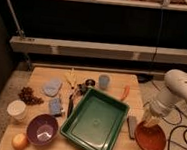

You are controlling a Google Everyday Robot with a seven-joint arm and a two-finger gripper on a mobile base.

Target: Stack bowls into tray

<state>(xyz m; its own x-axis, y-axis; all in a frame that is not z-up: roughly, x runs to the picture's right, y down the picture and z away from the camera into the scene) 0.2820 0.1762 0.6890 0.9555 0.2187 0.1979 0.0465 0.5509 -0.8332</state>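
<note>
Orange bowl [151,139] held above right end of tabletop [42,74], just right of green tray [96,121]. Tool [151,120] at bowl's far rim; clenched. Purple bowl [42,129] front left, beside white cup [17,110].

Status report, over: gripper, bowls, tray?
Gripper at rim of orange-red plastic bowl, right of dark-green rectangular tray. Purple plastic bowl left of it. Dark grey block between.

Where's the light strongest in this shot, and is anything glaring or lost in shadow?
Camera view: warm light pools on the table; soft glare spots sit inside the purple bowl and on the tray floor; between the shelves behind, near black; the gripper, over the orange-red bowl at the right edge, is lit.
</note>
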